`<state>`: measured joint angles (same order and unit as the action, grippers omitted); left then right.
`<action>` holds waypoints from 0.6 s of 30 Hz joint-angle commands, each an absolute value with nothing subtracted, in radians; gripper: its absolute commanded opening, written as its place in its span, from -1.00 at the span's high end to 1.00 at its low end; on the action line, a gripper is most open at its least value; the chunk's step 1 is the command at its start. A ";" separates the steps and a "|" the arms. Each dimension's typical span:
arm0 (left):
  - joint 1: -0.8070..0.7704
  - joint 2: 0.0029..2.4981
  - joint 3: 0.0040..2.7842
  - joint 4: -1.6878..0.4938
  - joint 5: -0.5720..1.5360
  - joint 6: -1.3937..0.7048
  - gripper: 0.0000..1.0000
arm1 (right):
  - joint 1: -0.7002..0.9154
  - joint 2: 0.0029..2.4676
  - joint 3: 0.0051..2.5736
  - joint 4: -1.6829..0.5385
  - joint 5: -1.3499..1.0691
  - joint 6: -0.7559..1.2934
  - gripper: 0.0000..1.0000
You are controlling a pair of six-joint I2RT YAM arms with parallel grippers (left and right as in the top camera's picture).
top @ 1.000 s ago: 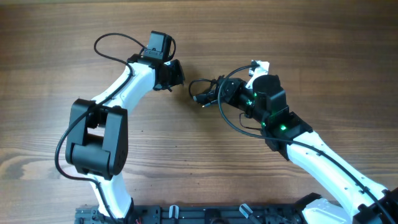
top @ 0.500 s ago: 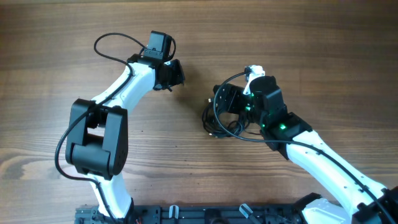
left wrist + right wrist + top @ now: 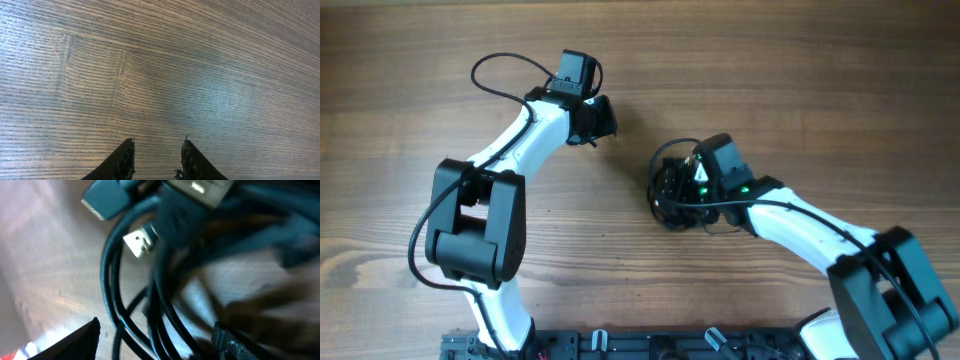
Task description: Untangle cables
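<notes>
**Desk:** Where are the thin black cables (image 3: 657, 200) at this moment?

**Photographer:** They are bunched in a loose tangle on the brown wood-grain table (image 3: 790, 80), a little right of centre in the overhead view. The right arm reaches in from the lower right corner, and the right gripper (image 3: 672, 185) sits directly over the bundle and hides much of it from above.

**Desk:** Does that gripper have hold of them?

**Photographer:** Its wrist camera shows the two dark fingertips spread wide at the bottom corners of the frame. The cables (image 3: 111, 280) loop through the gap of the right gripper (image 3: 156, 330) and on beyond it. The jaws stand open, not pinched on any strand. The view is blurred and very close, so I cannot tell whether a finger touches a cord. A small silver plug tip (image 3: 141, 242) shows among the loops, just beside a cord, and a grey-blue plug (image 3: 104, 200) lies above it.

**Desk:** And the other arm?

**Photographer:** The left gripper (image 3: 600, 118) is up and to the left, well apart from the tangle. From its wrist camera, the left gripper (image 3: 157, 150) has its fingertips a modest gap apart, holding nothing, with only bare table (image 3: 150, 60) between and ahead of them.
</notes>
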<state>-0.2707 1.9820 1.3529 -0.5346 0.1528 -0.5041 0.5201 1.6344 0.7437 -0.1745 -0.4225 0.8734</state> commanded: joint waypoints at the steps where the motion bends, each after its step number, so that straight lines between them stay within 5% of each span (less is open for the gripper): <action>1: -0.266 1.962 1.348 -0.532 0.137 -0.510 0.33 | 0.568 1.687 0.759 -0.141 -0.529 0.902 -0.51; 4: -0.266 1.962 1.348 -0.532 0.137 -0.510 0.32 | 0.584 1.689 0.759 -0.035 -0.542 0.903 -0.51; 6: -0.266 1.962 1.348 -0.533 0.137 -0.510 0.32 | 0.574 1.683 0.759 0.039 -0.582 0.869 -0.20; 8: -0.266 1.962 1.348 -0.537 0.137 -0.510 0.31 | 0.545 1.650 0.767 0.051 -0.585 0.863 -0.19; 11: -0.266 1.962 1.348 -0.540 0.137 -0.510 0.26 | 0.490 1.562 0.773 -0.020 -0.593 0.862 -0.68; 12: -0.266 1.962 1.348 -0.540 0.137 -0.510 0.24 | 0.466 1.526 0.773 -0.062 -0.587 0.846 -0.99; 18: -0.269 1.962 1.348 -0.545 0.152 -0.510 0.07 | 0.299 1.428 0.773 -0.250 -0.555 0.732 -0.99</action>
<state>-0.2707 1.9820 1.3529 -0.5400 0.1463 -0.5068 0.3664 1.4555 0.7612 -0.2062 -0.5602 0.8017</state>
